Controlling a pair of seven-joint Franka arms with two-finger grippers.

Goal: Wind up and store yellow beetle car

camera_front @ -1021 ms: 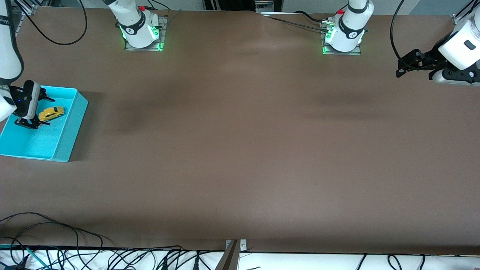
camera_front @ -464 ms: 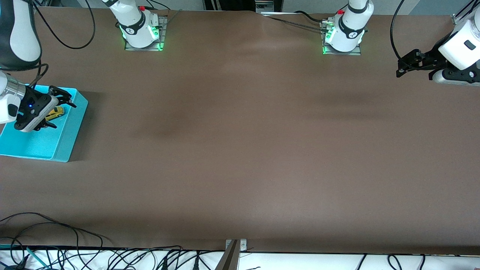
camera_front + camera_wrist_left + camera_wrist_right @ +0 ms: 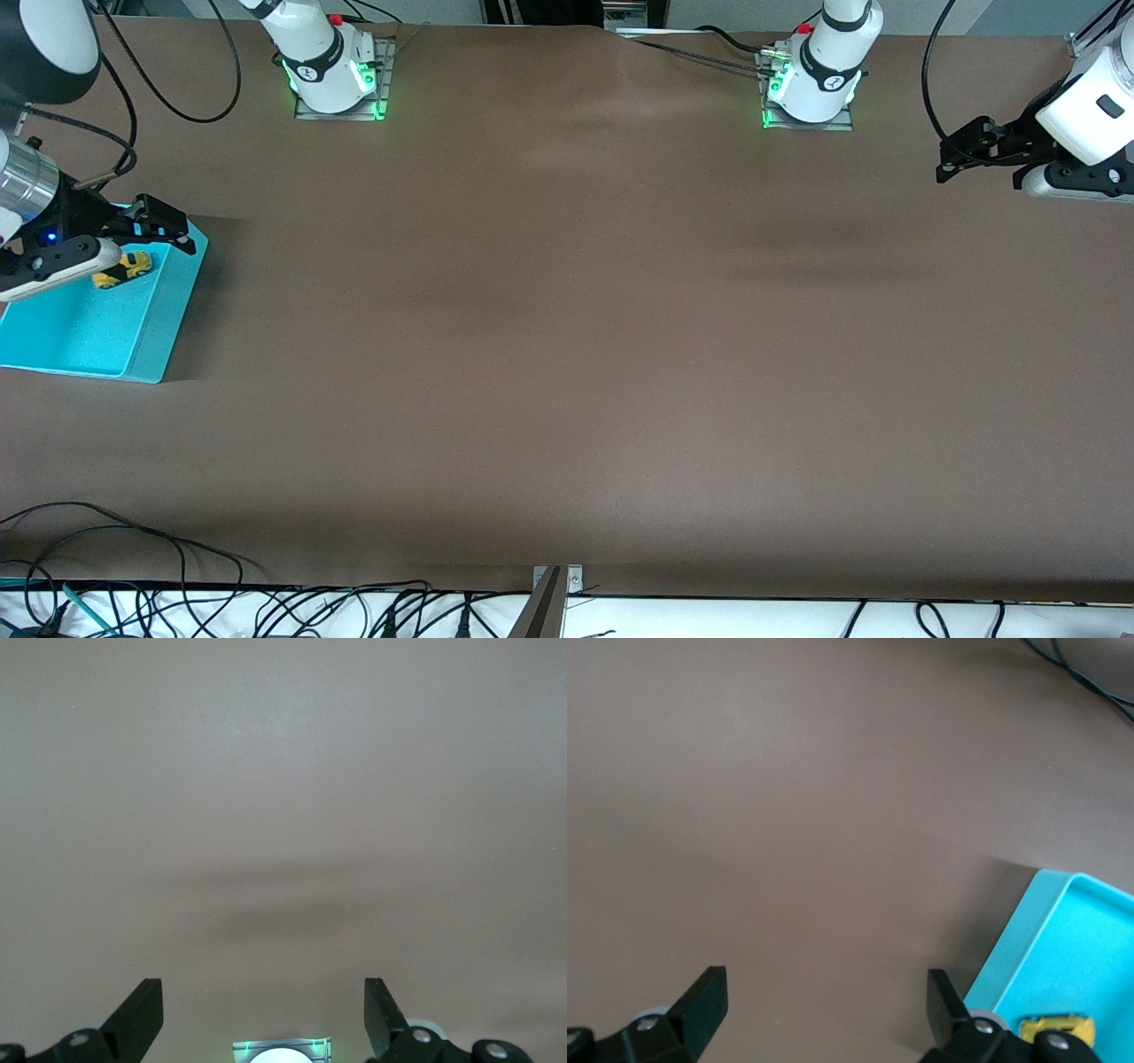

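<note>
Both pincers are seen open: right pincer (image 3: 164,228) over the turquoise bin (image 3: 151,341) holding the yellow beetle car (image 3: 124,268), left pincer (image 3: 961,155) parked above the worktop (image 3: 567,354).

yellow beetle car (image 3: 131,265) sits upright on its wheels in a turquoise tray (image 3: 97,330) at the right arm's end of the table. small yellow-orange rounded body, dark windows, black wheels. it rests on the tray floor toward the tray's edge farthest from the front camera, nose pointing about 2 o'clock in the front view. part of its body is hidden under the right gripper (image 3: 164,232), which is above it and not touching. right wrist view shows only a yellow sliver with a dark window (image 3: 1057,1028).
</note>
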